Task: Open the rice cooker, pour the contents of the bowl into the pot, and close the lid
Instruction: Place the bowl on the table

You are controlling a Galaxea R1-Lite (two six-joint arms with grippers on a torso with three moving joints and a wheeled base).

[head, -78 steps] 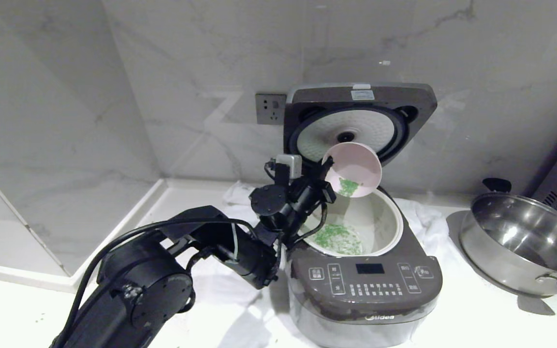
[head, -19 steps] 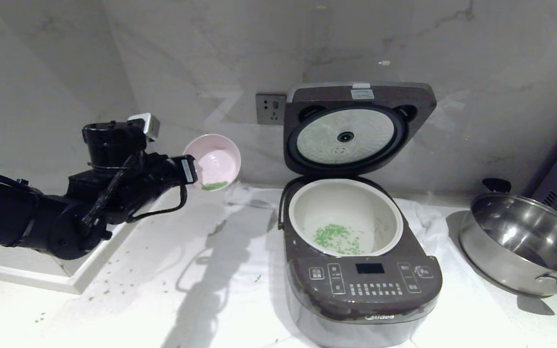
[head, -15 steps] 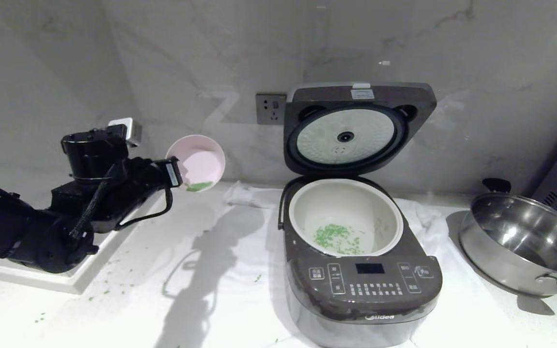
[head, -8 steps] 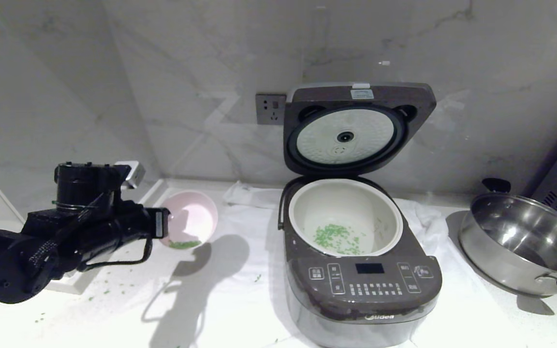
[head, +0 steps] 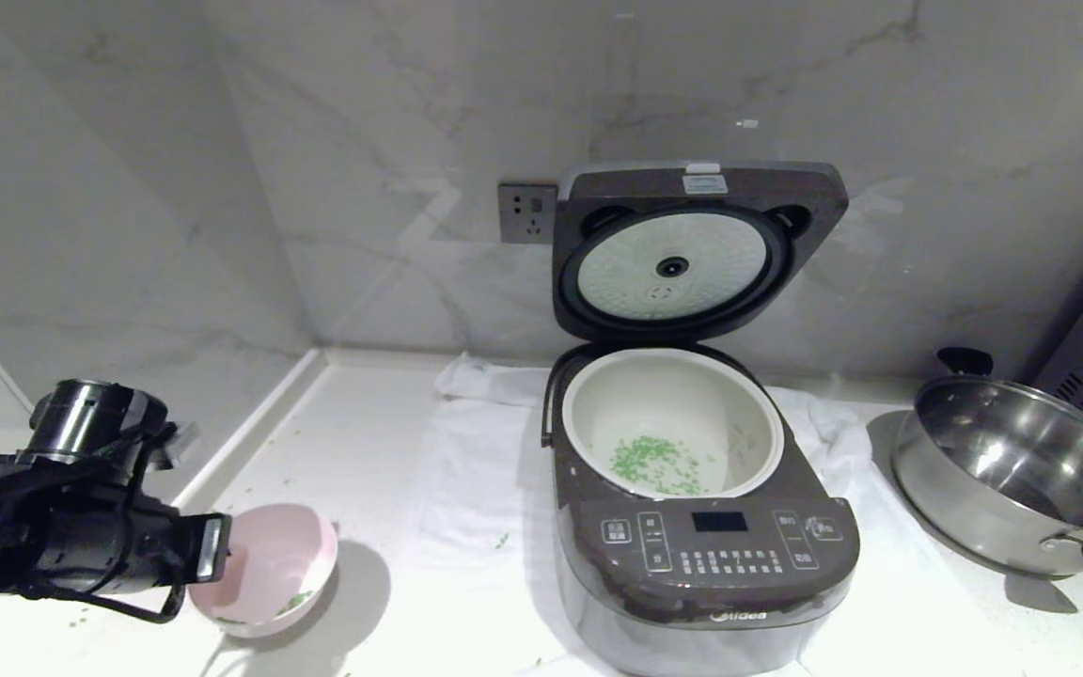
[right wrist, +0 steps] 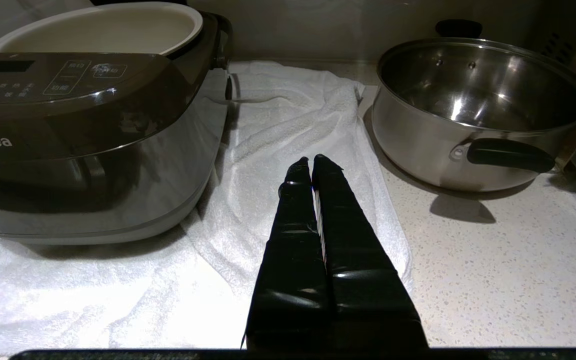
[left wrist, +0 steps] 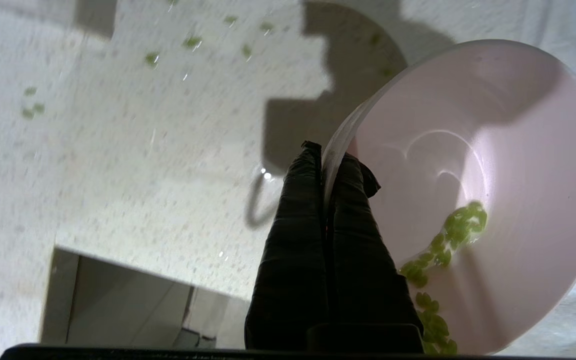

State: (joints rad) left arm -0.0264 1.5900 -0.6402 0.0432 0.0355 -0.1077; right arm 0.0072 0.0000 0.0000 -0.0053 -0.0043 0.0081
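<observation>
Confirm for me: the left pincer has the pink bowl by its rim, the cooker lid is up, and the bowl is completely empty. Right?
Not quite: the bowl is not empty. The left wrist view shows green pieces inside it. The left pincer grips its rim, and the lid is up.

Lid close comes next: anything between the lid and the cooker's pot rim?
Nothing visible. The lid stands open and upright over the pot, whose rim is clear. The left gripper holds the pink bowl far left.

White speckled countertop (head: 382, 451) (green bits (head: 501, 541) scattered) under towel (head: 476, 451), steel pan (head: 1012, 470).
</observation>
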